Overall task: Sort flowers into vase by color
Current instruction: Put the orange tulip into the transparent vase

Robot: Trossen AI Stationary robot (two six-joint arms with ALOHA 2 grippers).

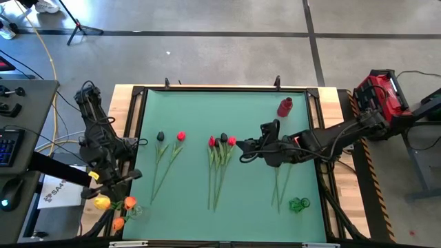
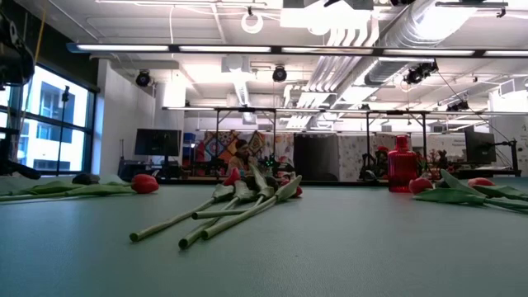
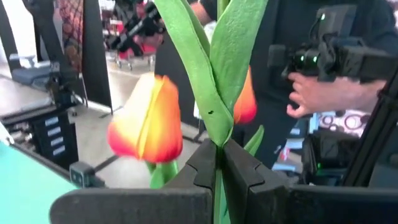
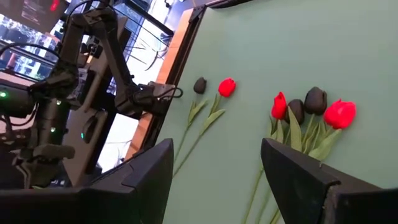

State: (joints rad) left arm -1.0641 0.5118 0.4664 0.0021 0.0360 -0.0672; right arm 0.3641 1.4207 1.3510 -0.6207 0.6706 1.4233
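The left pincer [image 3: 219, 171] sits off the left edge of the counter [image 1: 227, 138], near its front corner, with its fingers pressed together on the green stems of the orange tulips [image 3: 149, 121]. In the high view those orange heads [image 1: 114, 204] hang outside the green mat, beside a clear vase [image 1: 136, 210] at the near left corner, though whether the stems reach into it is hard to tell.

The right pincer [image 4: 217, 180] hovers over the middle of the counter, its fingers spread wide with nothing between them, just right of a bunch of tulips [image 1: 220, 143]. That bunch lies flat with red and dark heads together, stems running toward the near edge. Farther left lie a dark tulip [image 1: 160, 136] and a red tulip [image 1: 180, 136], side by side but apart. To the right, under the right arm, more green stems [image 1: 281, 182] lie on the mat near a green vase [image 1: 298, 204] at the near right. A red vase [image 1: 284, 106] stands near the far right corner.

A person's hand [image 3: 323, 96] shows beyond the counter in the left wrist view.
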